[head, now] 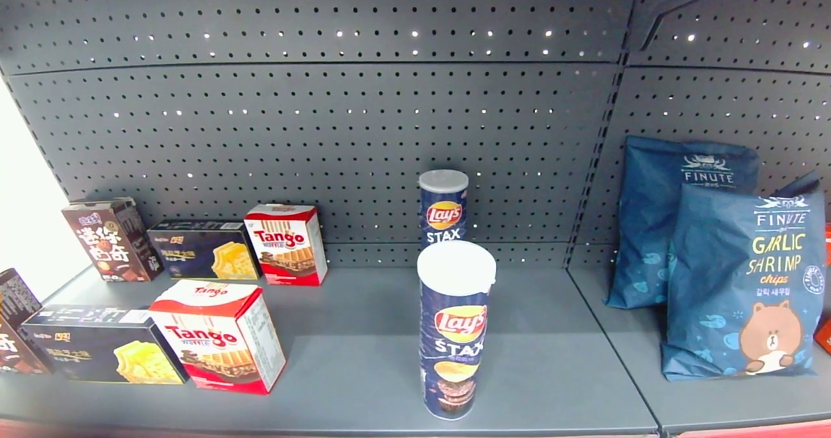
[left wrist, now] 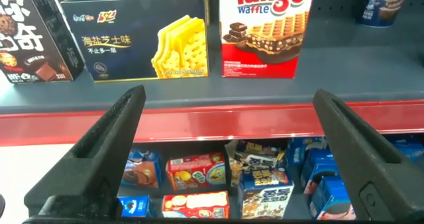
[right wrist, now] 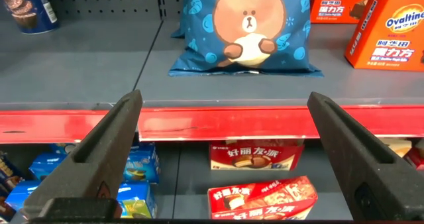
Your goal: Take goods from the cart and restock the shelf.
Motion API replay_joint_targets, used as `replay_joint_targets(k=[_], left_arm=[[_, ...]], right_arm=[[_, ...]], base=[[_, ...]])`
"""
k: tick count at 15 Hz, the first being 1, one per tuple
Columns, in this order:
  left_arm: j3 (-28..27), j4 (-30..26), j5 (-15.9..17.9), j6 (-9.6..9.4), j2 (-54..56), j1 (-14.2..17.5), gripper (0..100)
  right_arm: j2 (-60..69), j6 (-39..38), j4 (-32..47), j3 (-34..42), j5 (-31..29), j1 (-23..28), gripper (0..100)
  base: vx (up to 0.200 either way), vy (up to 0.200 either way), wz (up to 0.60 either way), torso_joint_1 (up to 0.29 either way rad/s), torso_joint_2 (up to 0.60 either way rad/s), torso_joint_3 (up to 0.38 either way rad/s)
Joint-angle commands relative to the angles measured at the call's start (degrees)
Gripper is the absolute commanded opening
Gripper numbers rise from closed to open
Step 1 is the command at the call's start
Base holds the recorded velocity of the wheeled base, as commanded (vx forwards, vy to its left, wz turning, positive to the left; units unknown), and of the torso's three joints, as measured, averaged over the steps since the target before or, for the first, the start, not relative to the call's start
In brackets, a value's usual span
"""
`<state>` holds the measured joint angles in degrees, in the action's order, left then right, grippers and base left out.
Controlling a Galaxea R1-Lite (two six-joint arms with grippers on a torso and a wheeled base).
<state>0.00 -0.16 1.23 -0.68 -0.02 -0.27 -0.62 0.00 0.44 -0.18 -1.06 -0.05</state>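
The grey shelf (head: 552,360) runs across the head view in front of a perforated back panel. Near its middle a tall can of stacked chips (head: 454,334) stands upright close to the front edge. A second can (head: 443,211) stands upright directly behind it, against the back panel.

On the left, the goods sit in two rows. The far row holds a brown chocolate box (head: 113,238), a dark cracker box (head: 204,250) and a red-and-white wafer box (head: 289,243), side by side. The near row repeats them: another wafer box (head: 221,337), another cracker box (head: 104,344) just left of it, and a brown box (head: 13,321) at the view's left edge.

On the right, past the shelf joint, two blue chip bags lean upright, the near bag (head: 743,282) overlapping the far bag (head: 669,217). An orange box (right wrist: 391,25) stands just right of them.

The left end effector (left wrist: 230,95) hangs before the shelf's red front strip (left wrist: 218,114), facing the cracker and wafer boxes, its fingers spread apart and holding nothing. The right end effector (right wrist: 225,97) hangs before the near bag, fingers likewise apart and empty. Below the strip, a lower shelf carries more packaged snacks (right wrist: 255,154).
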Motion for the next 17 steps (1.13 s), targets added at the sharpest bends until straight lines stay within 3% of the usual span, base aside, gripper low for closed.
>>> replay_joint_targets(k=[1, 17], left_arm=[[0.0, -0.02, 0.0, 0.07, 0.02, 0.0, 100], [0.0, -0.02, 0.0, 0.07, 0.02, 0.0, 100]], right_arm=[[-0.08, 0.0, 0.0, 0.01, 0.01, -0.04, 100], [-0.08, 0.09, 0.0, 0.01, -0.08, -0.04, 100]], base=[[0.0, 0.0, 0.0, 0.0, 0.0, 0.0], [0.0, 0.0, 0.0, 0.0, 0.0, 0.0]])
